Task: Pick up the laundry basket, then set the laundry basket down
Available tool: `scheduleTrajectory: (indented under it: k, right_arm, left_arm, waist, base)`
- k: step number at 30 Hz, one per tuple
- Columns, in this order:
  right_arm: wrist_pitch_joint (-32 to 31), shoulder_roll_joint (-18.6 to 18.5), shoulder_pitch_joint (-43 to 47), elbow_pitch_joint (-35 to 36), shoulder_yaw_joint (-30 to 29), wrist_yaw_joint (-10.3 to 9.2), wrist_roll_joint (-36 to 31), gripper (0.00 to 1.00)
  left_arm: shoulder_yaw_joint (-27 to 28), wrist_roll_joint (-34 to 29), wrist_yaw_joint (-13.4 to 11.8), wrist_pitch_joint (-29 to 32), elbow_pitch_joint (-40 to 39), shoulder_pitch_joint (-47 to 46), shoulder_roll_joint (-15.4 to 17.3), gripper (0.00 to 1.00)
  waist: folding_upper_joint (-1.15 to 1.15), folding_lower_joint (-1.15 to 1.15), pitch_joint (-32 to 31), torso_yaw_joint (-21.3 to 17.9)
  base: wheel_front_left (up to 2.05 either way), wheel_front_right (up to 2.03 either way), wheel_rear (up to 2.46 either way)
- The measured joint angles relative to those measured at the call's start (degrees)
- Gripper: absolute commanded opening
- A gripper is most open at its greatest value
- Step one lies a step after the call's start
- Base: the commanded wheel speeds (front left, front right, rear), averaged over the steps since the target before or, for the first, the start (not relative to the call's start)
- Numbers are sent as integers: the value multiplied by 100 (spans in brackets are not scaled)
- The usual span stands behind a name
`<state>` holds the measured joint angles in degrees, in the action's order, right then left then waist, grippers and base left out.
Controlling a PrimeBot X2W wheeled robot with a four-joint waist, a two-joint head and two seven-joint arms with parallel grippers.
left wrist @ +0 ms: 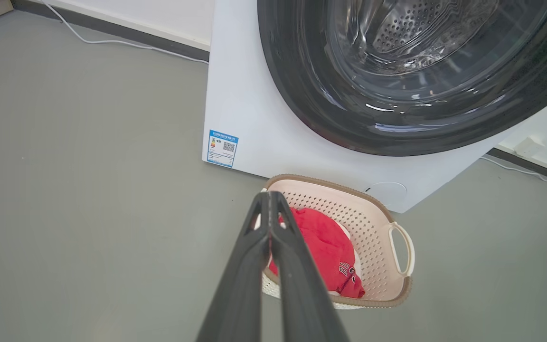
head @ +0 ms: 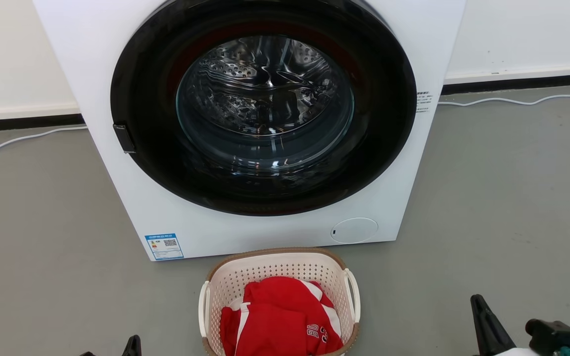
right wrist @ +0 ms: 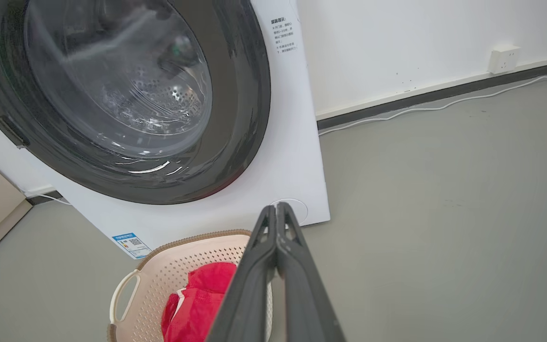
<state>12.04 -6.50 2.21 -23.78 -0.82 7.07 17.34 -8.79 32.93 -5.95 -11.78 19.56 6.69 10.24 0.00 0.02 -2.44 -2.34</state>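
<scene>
The laundry basket (head: 285, 271) sits on the grey floor (head: 502, 207) just in front of the washing machine (head: 245, 232), with no floor showing between them. Its near rim is cut off at the bottom of the head view. A red garment (head: 275, 316) hides the basket's bottom, and its white lettering is too folded to read. The left gripper (left wrist: 269, 197) has its fingers pressed together on nothing, and they cover the basket's near handle. The right gripper (right wrist: 277, 209) is likewise closed and empty, blocking the basket's right side. Bare floor lies open on both sides of the basket, and a white cable (head: 512, 101) runs along the wall.
</scene>
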Motion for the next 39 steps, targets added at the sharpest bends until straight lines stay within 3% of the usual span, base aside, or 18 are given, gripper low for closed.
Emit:
scheduleTrajectory:
  k: [39]
  right_arm:
    - [-677,163,-164,302,-266,0,2818,0]
  left_arm:
    - [509,2219,494,682,-132,-278,-298,0]
  waist:
    - [0,-1,100,89]
  base:
    - [0,0,0]
